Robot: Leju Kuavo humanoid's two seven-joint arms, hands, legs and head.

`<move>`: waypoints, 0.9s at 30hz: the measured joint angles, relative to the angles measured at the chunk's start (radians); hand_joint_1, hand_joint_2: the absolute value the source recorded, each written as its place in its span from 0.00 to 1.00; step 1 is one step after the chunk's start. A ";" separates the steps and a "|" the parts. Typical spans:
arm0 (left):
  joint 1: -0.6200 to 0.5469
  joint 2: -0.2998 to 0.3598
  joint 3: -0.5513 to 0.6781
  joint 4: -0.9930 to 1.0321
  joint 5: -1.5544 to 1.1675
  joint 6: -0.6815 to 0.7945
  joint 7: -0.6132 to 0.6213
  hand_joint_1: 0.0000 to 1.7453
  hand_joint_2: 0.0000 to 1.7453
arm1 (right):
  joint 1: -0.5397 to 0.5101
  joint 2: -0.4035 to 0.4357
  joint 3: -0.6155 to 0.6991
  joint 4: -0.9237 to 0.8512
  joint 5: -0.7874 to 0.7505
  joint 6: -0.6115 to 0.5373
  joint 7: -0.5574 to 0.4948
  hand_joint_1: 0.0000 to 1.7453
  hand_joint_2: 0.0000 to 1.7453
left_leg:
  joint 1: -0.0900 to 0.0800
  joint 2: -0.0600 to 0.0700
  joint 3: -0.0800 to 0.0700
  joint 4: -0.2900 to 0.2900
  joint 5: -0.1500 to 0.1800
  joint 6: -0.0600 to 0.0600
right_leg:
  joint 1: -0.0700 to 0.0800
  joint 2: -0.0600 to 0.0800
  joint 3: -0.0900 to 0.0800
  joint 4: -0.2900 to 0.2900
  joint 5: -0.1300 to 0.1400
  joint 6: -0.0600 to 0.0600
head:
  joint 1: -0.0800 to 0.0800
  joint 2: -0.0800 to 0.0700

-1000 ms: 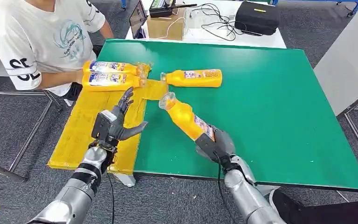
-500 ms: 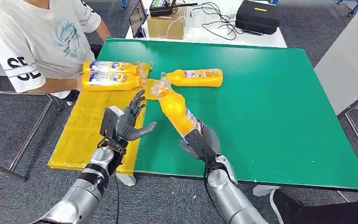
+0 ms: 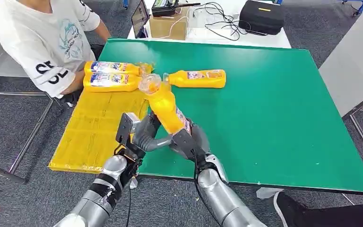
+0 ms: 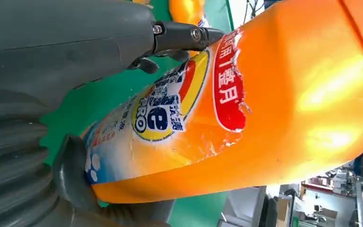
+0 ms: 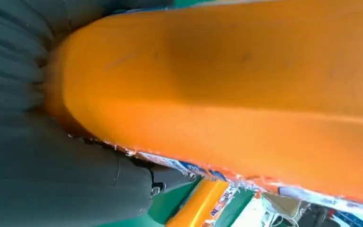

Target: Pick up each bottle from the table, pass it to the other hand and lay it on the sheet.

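While the right robot hand (image 3: 189,143) grips the base of a bottle (image 3: 166,110), the left robot hand (image 3: 147,136) has its fingers open beside the lower body of that same bottle from the 9 o'clock side, thumb reaching under toward the right hand. Both hands sit close together above the near edge of the table (image 3: 283,118), just where the green top meets the sheet (image 3: 87,137).

Held bottle: lifted off the table, its long axis runs from the hands at about 5 o'clock up to its clear cap at about 11 o'clock, so the cap end points away from the robot and slightly left. In the left wrist view the label (image 4: 170,106) faces the camera, with a dark fingertip (image 4: 189,35) beside the orange body and the grey thumb (image 4: 73,172) near the base end.

Outward at 12 o'clock, a second bottle (image 3: 196,78) lies on the green table, long axis running 3 to 9 o'clock, cap toward 9. At 10 o'clock two bottles (image 3: 111,74) lie side by side on the sheet, caps toward 3 o'clock. A person (image 3: 42,42) in a white shirt sits beyond the sheet, at 10 o'clock.
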 measured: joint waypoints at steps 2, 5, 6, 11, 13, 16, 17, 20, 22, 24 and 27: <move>0.002 0.005 -0.007 -0.009 0.002 0.000 0.000 0.00 1.00 | -0.006 0.004 0.003 0.011 -0.001 0.004 0.000 1.00 1.00 | 0.000 0.000 0.000 0.000 0.000 0.000 | 0.000 0.000 0.000 0.000 0.000 0.000 | 0.000 0.000; 0.003 0.008 -0.011 -0.019 0.006 0.000 0.001 0.00 1.00 | -0.014 0.008 0.006 0.022 -0.002 0.006 0.000 1.00 1.00 | 0.000 0.000 0.000 0.000 0.000 0.000 | 0.000 0.000 0.000 0.000 0.000 0.000 | 0.000 0.000; 0.003 0.009 -0.012 -0.020 0.012 -0.001 0.004 0.00 1.00 | -0.017 0.010 0.007 0.026 -0.002 0.009 0.000 1.00 1.00 | 0.000 0.000 0.000 0.000 0.000 0.000 | 0.000 0.000 0.000 0.000 0.000 0.000 | 0.000 0.000; 0.003 0.014 -0.017 -0.028 0.028 -0.002 0.010 0.00 1.00 | -0.043 0.029 0.022 0.061 0.006 0.022 0.005 1.00 1.00 | 0.000 0.000 0.000 0.000 0.000 0.000 | 0.000 0.000 0.000 0.000 0.000 0.000 | 0.000 0.000; 0.003 0.014 -0.020 -0.029 0.034 -0.002 0.015 0.00 1.00 | -0.057 0.039 0.029 0.079 0.011 0.023 0.007 1.00 1.00 | 0.000 0.000 0.000 0.000 0.000 0.000 | 0.000 0.000 -0.001 0.000 0.000 0.000 | 0.000 0.000; 0.003 0.016 -0.024 -0.029 0.041 -0.001 0.016 0.00 1.00 | -0.065 0.053 0.040 0.097 0.016 0.023 0.005 1.00 1.00 | 0.000 0.000 0.000 0.000 0.000 0.000 | 0.000 0.000 -0.001 0.000 0.000 0.000 | 0.000 0.000; 0.003 0.017 -0.024 -0.029 0.042 -0.001 0.016 0.00 1.00 | -0.067 0.053 0.041 0.101 0.016 0.023 0.005 1.00 1.00 | 0.000 0.000 0.000 0.000 0.000 0.000 | 0.000 0.000 -0.001 0.000 0.000 0.000 | 0.000 0.000; 0.003 0.021 -0.024 -0.029 0.056 -0.001 0.022 0.00 1.00 | -0.075 0.057 0.051 0.117 0.026 0.025 0.007 1.00 1.00 | 0.000 0.001 0.000 0.000 0.000 0.000 | 0.000 0.000 -0.001 0.000 0.000 0.000 | 0.000 0.000; 0.003 0.024 -0.025 -0.029 0.058 0.000 0.027 0.00 1.00 | -0.077 0.059 0.061 0.127 0.029 0.026 0.011 1.00 1.00 | 0.000 0.000 0.000 0.000 0.000 0.000 | 0.000 0.000 -0.001 0.000 0.000 0.000 | 0.000 0.000; 0.002 0.026 -0.025 -0.026 0.066 0.004 0.031 0.00 1.00 | -0.079 0.064 0.072 0.134 0.022 0.026 0.016 1.00 1.00 | 0.000 0.000 0.000 0.000 0.000 0.000 | 0.000 0.000 -0.001 0.000 0.000 0.000 | 0.000 0.000; -0.007 0.030 -0.025 -0.013 0.070 0.019 0.035 0.00 1.00 | -0.082 0.066 0.098 0.138 0.000 0.025 0.019 1.00 1.00 | 0.000 0.000 0.000 0.000 0.000 0.000 | 0.000 0.000 -0.001 0.000 0.000 0.000 | 0.000 0.000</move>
